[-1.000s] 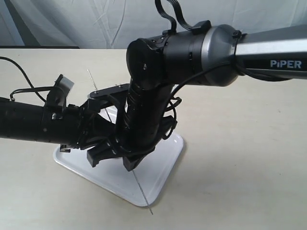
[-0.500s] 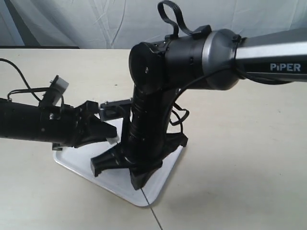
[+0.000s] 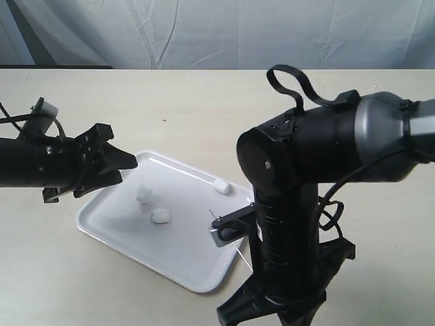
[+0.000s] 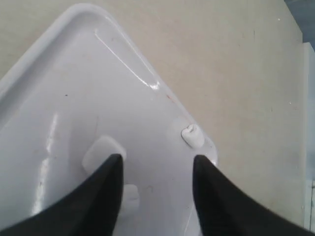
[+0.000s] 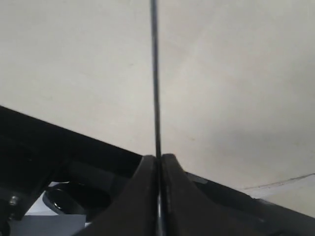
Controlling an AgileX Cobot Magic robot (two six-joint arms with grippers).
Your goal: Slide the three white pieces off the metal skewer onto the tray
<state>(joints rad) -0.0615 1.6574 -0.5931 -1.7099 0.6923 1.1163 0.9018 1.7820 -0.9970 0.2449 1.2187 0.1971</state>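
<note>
The three white pieces lie loose on the tray: one and a second near its middle, a third by the far right rim. In the left wrist view the same pieces rest on the tray. My left gripper hovers open over the tray's left corner, holding nothing. My right gripper is shut on the metal skewer, a bare thin rod also showing beside the right arm.
The bulky right arm stands over the table's front right, just off the tray's right corner. A beige tabletop surrounds the tray, and a white cloth backdrop hangs behind.
The right arm has pulled back toward the front right, drawing the skewer with it. The left gripper has withdrawn to the left. The three pieces have come off and now lie on the tray.
</note>
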